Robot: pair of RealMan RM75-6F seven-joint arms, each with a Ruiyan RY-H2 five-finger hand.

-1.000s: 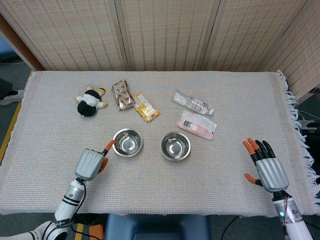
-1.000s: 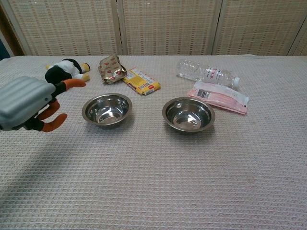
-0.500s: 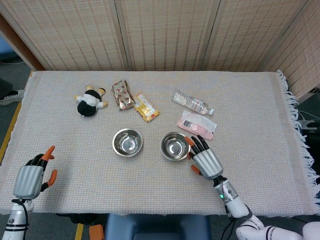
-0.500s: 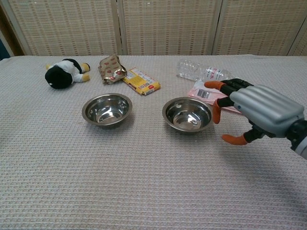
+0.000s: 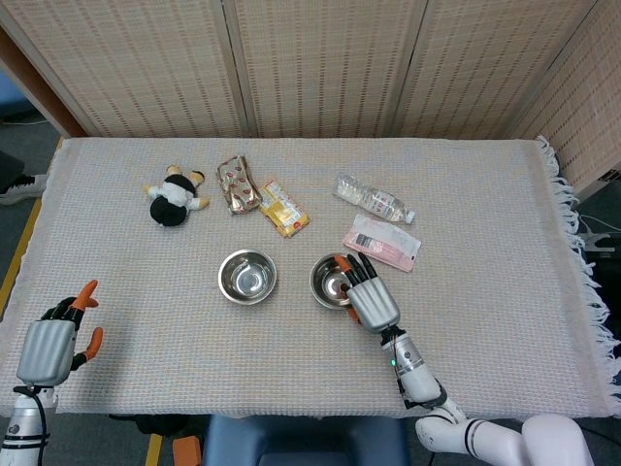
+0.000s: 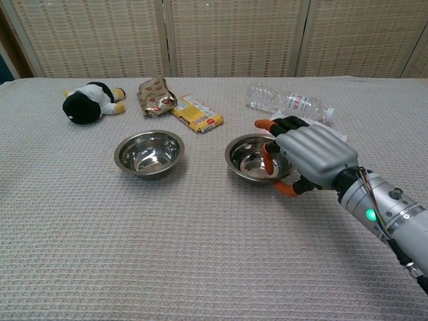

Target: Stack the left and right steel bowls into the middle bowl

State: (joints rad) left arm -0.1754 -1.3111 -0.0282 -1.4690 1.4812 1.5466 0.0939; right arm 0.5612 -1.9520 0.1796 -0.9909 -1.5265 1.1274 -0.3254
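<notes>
Two steel bowls stand on the woven cloth. The left bowl [image 5: 247, 276] [image 6: 148, 153] stands alone. My right hand [image 5: 367, 294] [image 6: 306, 155] hovers at the right bowl's [image 5: 328, 280] [image 6: 249, 160] near right rim, fingers spread and reaching over it into the bowl, thumb just outside the rim. The bowl sits flat on the table and I see no firm grip on it. My left hand [image 5: 50, 342] is at the table's front left corner, fingers apart and holding nothing; the chest view does not show it.
Behind the bowls lie a plush penguin [image 5: 173, 201], a patterned pouch [image 5: 237, 184], a yellow snack pack [image 5: 284, 207], a plastic bottle [image 5: 374, 199] and a pink packet [image 5: 383, 243]. The cloth-covered table [image 5: 485, 194] has a fringed right edge.
My right hand has come down from the right onto the right bowl's rim, fingers now over the inside. The left hand has moved from beside the left bowl to the front left corner.
</notes>
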